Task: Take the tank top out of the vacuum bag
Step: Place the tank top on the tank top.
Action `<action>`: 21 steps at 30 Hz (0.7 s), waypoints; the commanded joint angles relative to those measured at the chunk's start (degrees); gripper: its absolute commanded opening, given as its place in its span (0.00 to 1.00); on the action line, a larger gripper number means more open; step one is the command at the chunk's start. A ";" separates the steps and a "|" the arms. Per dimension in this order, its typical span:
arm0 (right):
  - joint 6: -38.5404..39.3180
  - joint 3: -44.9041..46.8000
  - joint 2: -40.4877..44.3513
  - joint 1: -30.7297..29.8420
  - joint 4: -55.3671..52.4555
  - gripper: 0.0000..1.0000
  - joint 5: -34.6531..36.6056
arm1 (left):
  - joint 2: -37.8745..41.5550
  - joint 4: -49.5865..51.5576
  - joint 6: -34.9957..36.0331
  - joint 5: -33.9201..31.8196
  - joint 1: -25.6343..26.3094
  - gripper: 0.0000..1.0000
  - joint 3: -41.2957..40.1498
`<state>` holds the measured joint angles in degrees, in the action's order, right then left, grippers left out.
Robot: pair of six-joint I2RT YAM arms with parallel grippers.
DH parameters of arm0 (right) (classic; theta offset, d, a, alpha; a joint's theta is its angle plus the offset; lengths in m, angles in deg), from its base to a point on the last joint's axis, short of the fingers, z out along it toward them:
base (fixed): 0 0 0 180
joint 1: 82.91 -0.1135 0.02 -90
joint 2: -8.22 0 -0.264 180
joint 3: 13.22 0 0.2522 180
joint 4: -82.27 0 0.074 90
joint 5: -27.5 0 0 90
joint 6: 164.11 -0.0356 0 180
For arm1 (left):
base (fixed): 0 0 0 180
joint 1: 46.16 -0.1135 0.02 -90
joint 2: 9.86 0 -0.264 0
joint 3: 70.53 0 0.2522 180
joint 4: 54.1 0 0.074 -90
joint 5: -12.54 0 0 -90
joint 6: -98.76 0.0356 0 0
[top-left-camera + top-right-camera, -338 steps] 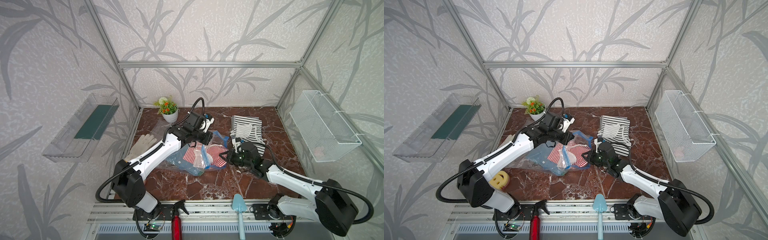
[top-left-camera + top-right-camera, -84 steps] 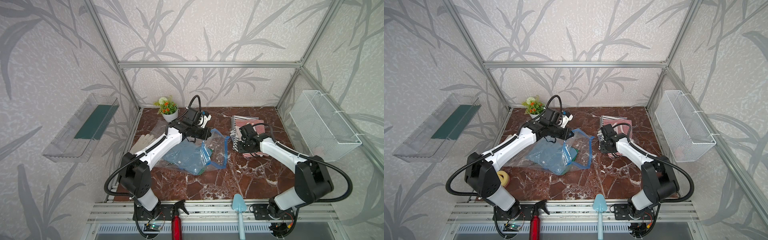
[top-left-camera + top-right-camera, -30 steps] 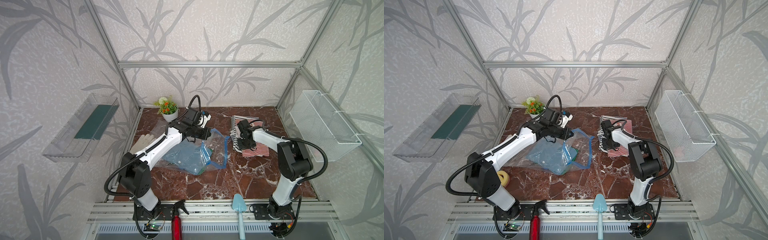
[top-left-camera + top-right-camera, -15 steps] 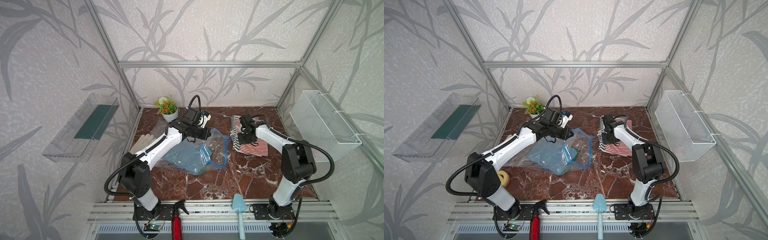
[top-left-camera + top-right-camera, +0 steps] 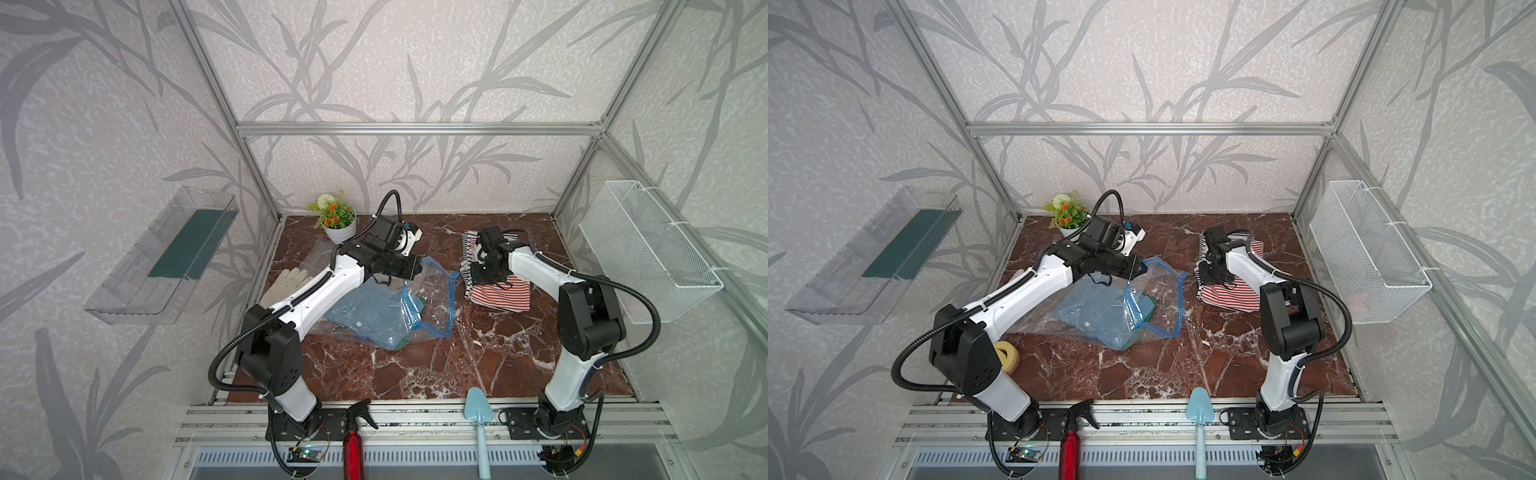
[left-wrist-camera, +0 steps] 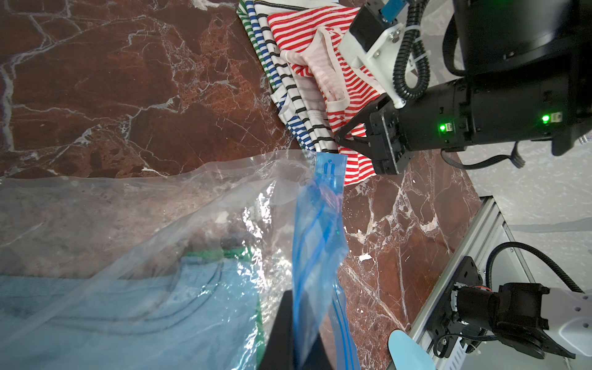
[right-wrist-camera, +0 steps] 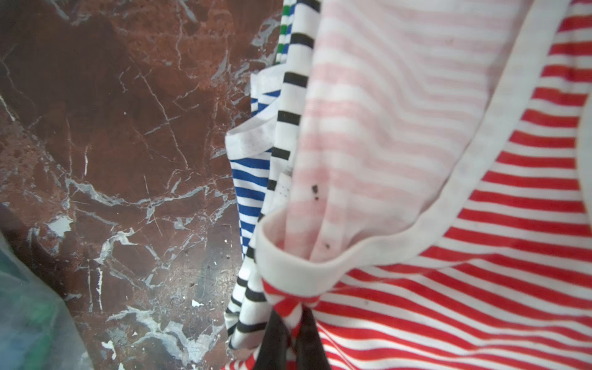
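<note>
R end effector [image 7: 293,339]: pinched shut on a fold of the tank top [image 7: 480,230], red/white stripes, white trim bunched by the fingertips. Top lies outside the bag, at the right of the surface [image 5: 415,365], on a pile w/ other striped cloth [image 7: 250,179]. That cloth shows black, blue and green stripes at the edges; no. of pieces unclear. L end effector [image 6: 298,339]: clamped shut on the blue zip strip [image 6: 320,230] of the bag [image 6: 192,198], lifting that edge off the surface. Bag mouth gapes toward the pile, strip tip just beside the red top. 1 bag, clear + crinkly, 2 items seen inside: 1 light-blue garment [image 6: 128,304] and 1 green one [image 6: 217,254], the latter only an edge. 2 arms, both reaching over mid-surface. Around: 1 potted plant [image 5: 336,222] at back, pale glove [image 5: 286,282] beside L arm (1 or a pair, can't tell), 1 yellow sponge [image 5: 1007,353] near L arm base in a top view. Front rail: 1 red spray bottle [image 5: 353,440], 1 blue trowel [image 5: 478,415]. Walls: 1 clear tray [image 5: 162,257] on left, 1 wire basket [image 5: 648,257] on right.
</note>
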<state>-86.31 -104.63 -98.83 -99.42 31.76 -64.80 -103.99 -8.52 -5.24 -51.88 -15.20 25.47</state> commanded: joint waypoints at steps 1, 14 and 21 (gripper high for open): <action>-0.54 -1.95 -1.23 -0.10 1.07 0.01 -3.05 | 1.25 0.87 0.95 -0.45 -0.21 0.00 0.46; 0.12 -12.49 -2.11 -0.10 1.40 0.35 3.53 | 1.12 1.65 1.31 -0.10 -0.36 0.00 1.09; 1.82 -25.44 -13.24 -0.03 2.60 0.34 12.23 | 0.84 2.21 2.27 -0.87 -0.52 0.00 1.20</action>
<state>-85.72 -127.64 -107.81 -99.49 33.90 -57.48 -103.99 -7.54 -4.65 -52.19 -15.31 25.47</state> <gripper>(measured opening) 0.343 0.047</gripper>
